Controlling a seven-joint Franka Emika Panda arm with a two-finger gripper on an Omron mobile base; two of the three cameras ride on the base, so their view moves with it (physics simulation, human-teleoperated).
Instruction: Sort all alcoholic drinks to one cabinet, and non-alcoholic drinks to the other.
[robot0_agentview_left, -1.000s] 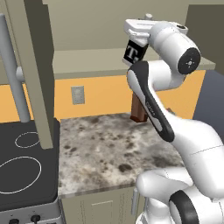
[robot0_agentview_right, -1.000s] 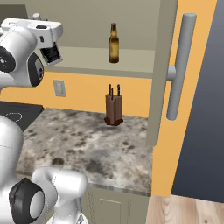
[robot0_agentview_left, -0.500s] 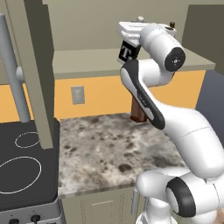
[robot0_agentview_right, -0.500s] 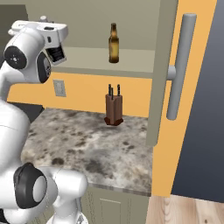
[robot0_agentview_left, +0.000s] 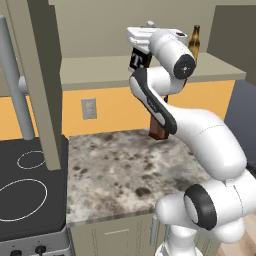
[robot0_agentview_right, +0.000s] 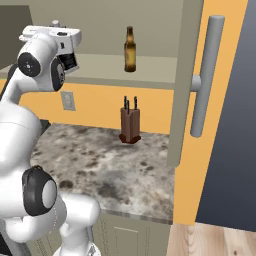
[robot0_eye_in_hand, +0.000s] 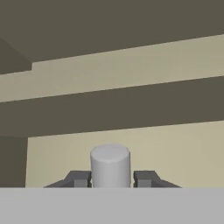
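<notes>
The gripper (robot0_eye_in_hand: 111, 178) is clenched on the square bottle (robot0_agentview_left: 139, 60), the one with the black label and the white "T". In the hand view its pale neck rises straight up between the two dark fingertips (robot0_eye_in_hand: 80, 178), one pressed against each side. From the left base view the black label shows just under the white hand, with the hand wrapped over the top of the bottle; from the right base view only a dark edge of the bottle (robot0_agentview_right: 70, 61) peeks out below the hand.

The hand holds the bottle up at the level of the open cabinet shelf (robot0_agentview_left: 95, 70), in front of its edge. Whether the bottle's base touches the shelf cannot be told. Ahead of the hand, past the bottle's neck, lie the pale back of the cabinet and, above it, the darker underside of a board.

The brown beer bottle (robot0_agentview_right: 130, 50) stands upright on the same shelf, off to the side of the hand and well apart from it; in the left base view its neck (robot0_agentview_left: 194, 42) pokes up just behind the arm.

Below the hand, down on the speckled counter (robot0_agentview_right: 105, 160), a knife block (robot0_agentview_right: 130, 125) stands against the orange wall (robot0_agentview_right: 100, 107). The open cabinet door (robot0_agentview_right: 186, 80) with its long grey handle (robot0_agentview_right: 205, 75) hangs farther off, beyond the beer bottle.
</notes>
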